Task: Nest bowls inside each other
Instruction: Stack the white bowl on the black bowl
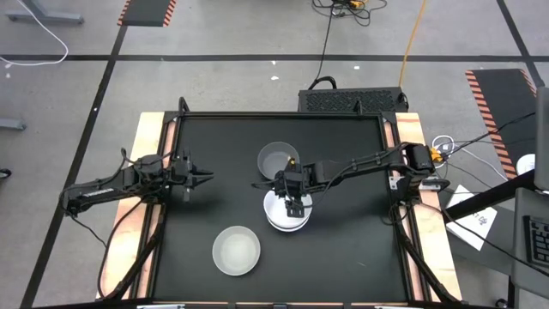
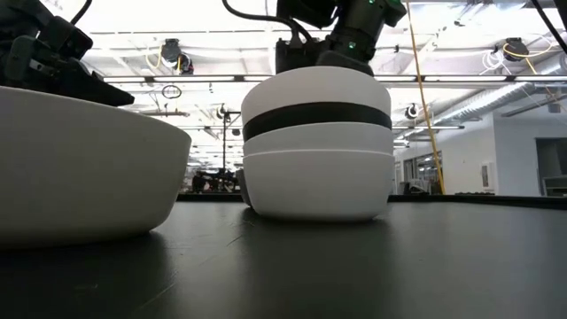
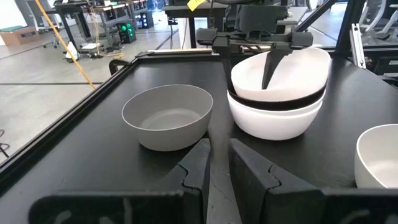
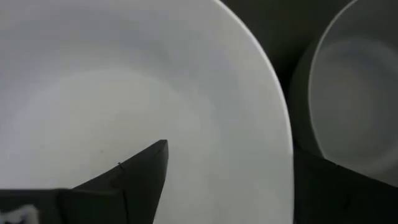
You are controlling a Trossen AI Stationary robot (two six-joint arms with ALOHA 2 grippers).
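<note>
Right gripper (image 1: 295,206), jaws spread wide, one finger (image 3: 272,68) inside the top white bowl (image 3: 283,67) of the nested stack (image 1: 286,216) at mid-tabletop (image 1: 343,249). Grey bowl (image 1: 277,160) and translucent bowl (image 1: 236,251) stand apart. Left gripper (image 1: 206,178) waits at the left, jaws nearly closed, empty.

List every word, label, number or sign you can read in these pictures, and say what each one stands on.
None can be read.
The sheet of paper on the floor right of the table carries dark print, too small to read.
The bowls, including the stack under the right gripper and the grey bowl, show no lettering.
The black and orange striped mats are only a pattern.
</note>
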